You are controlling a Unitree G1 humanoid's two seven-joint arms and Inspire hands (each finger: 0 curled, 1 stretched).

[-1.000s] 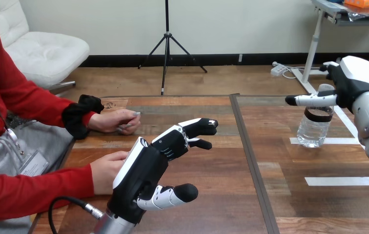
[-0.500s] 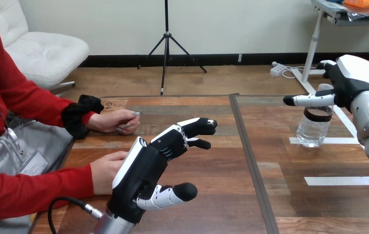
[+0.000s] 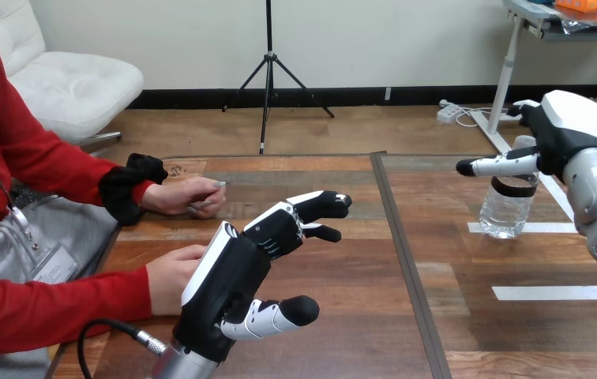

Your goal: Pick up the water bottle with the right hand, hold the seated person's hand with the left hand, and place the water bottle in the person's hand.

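A clear water bottle (image 3: 507,210) with a dark band stands upright at the table's right, on a strip of white tape. My right hand (image 3: 565,128) hovers at the bottle's top, open, with the thumb stretched leftward across its neck and nothing gripped. My left hand (image 3: 228,283) is raised over the table's left half, open, with fingers reaching forward and the thumb spread to the right. The person's nearer hand (image 3: 170,274) rests just left of it, against its white back; I cannot tell whether they touch. The person's farther hand (image 3: 183,195) lies loosely closed on the table.
The wooden table (image 3: 343,316) has a dark seam (image 3: 402,253) running down its middle. Three white tape strips (image 3: 552,293) mark the right half. The person sits at the left edge, both red-sleeved forearms on the table.
My right hand has drifted slightly left over the bottle's top. My left hand and the person's hands have stayed put.
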